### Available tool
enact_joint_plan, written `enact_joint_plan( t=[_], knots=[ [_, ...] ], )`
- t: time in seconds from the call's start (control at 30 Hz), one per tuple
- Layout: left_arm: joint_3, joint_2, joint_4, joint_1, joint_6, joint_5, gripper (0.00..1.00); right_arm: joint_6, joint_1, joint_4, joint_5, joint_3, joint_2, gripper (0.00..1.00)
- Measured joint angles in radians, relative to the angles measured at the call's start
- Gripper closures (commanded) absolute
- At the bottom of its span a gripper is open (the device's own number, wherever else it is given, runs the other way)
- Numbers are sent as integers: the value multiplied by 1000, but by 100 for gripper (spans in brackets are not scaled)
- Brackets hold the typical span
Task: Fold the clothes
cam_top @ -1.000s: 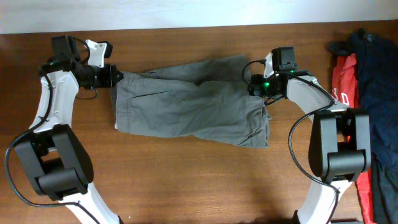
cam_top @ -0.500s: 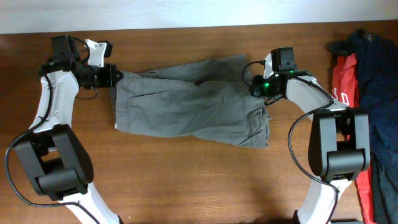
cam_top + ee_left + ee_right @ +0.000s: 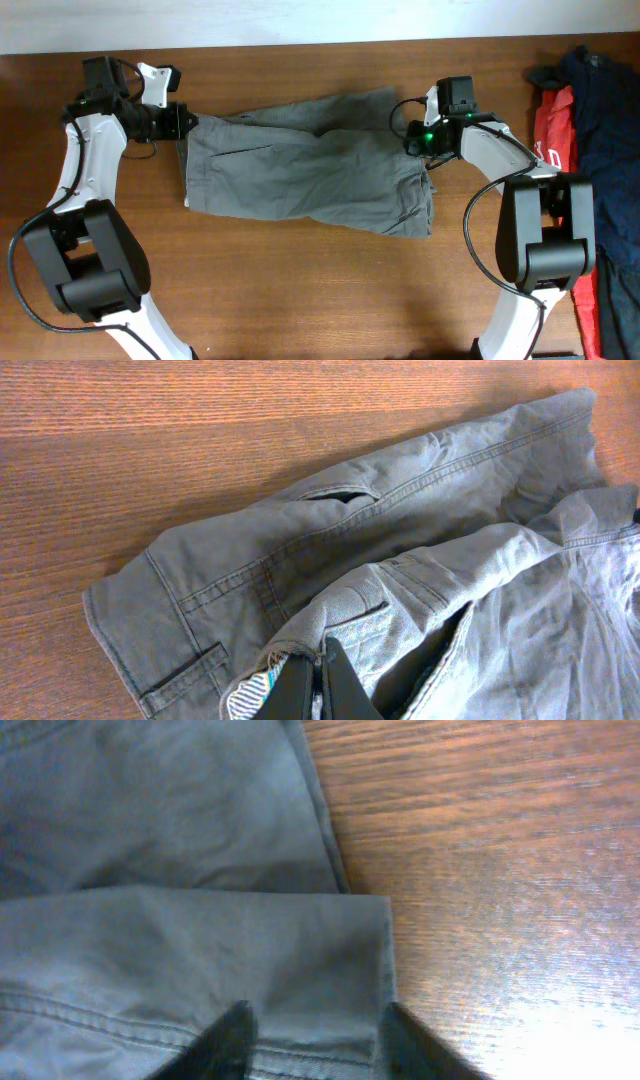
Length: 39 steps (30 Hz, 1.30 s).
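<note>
The grey-olive shorts (image 3: 310,165) lie spread across the middle of the wooden table (image 3: 300,290), partly folded, waistband to the left. My left gripper (image 3: 186,122) is shut on the shorts' waistband at its top left corner; the left wrist view shows the fingers (image 3: 322,678) pinching the fabric edge beside striped inner lining, with a belt loop and pockets of the shorts (image 3: 380,550) ahead. My right gripper (image 3: 412,138) is open at the shorts' upper right corner; in the right wrist view its fingers (image 3: 315,1025) straddle a leg hem of the shorts (image 3: 200,960) lying flat.
A pile of navy-blue garments (image 3: 600,130) and a red garment (image 3: 553,130) sits at the table's right edge, close behind the right arm. A pale wall strip (image 3: 300,20) runs along the far edge.
</note>
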Motion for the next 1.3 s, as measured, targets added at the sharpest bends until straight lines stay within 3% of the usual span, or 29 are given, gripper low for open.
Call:
enact_joint_plan(
  t=[0.27, 0.73, 0.93, 1.13, 1.3],
  knots=[
    [0, 0, 7, 0, 0, 0, 100, -8, -14, 10, 42, 0, 0, 41],
    [0, 0, 7, 0, 0, 0, 100, -7, -8, 29, 33, 0, 6, 47],
    [0, 0, 7, 0, 0, 0, 100, -7, 5, 32, 26, 0, 42, 59],
    [0, 0, 7, 0, 0, 0, 100, -6, 6, 27, -5, 0, 43, 93],
    [0, 0, 7, 0, 0, 0, 100, -7, 6, -3, -30, 0, 35, 96]
  ],
)
